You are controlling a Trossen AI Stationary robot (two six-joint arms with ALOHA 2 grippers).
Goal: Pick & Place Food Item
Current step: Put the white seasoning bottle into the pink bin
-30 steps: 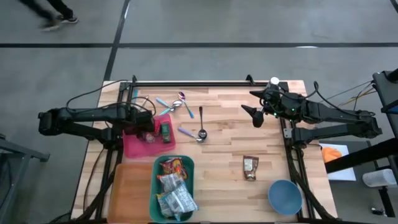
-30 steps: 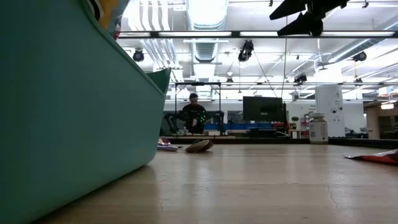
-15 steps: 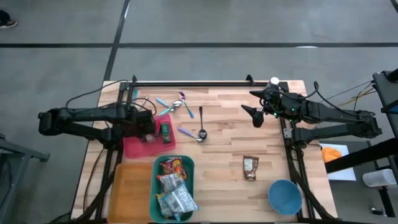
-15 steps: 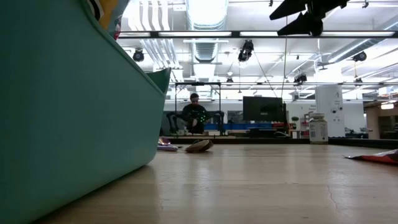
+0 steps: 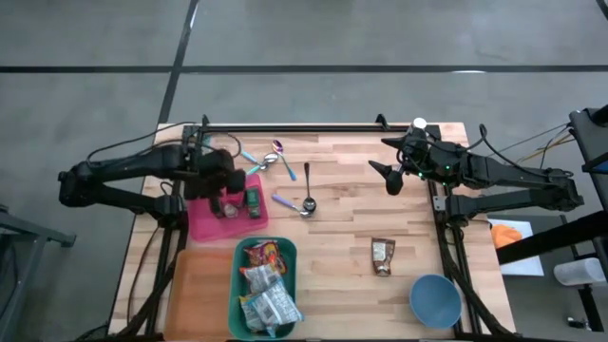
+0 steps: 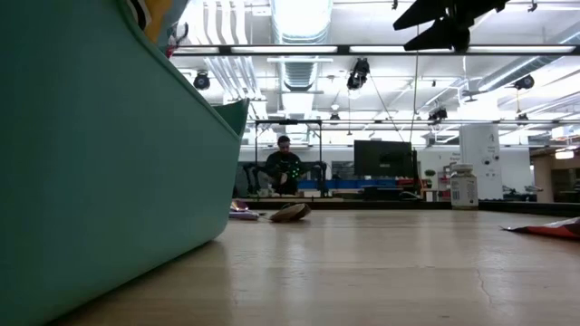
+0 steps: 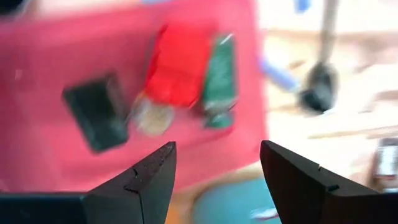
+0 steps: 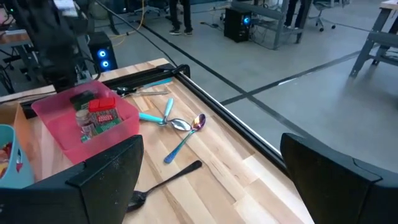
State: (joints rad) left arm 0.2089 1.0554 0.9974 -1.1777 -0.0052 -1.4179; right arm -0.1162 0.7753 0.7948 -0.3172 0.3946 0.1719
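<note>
Left gripper (image 5: 226,180) hovers over the shallow pink plastic tray (image 5: 204,222) at the desk's left side; jaws stand apart and hold nothing. Left wrist view resolves the tray contents: red packet (image 7: 180,65), green packet (image 7: 219,78), black block (image 7: 97,111). From the high view these are small blobs. Right gripper (image 5: 391,179) waits above the light wooden desk (image 5: 351,214) near its rear right, jaws wide, empty. The high view shows the brown snack packet (image 5: 382,256), teal bin (image 5: 242,252) and blue bowl (image 5: 435,298).
</note>
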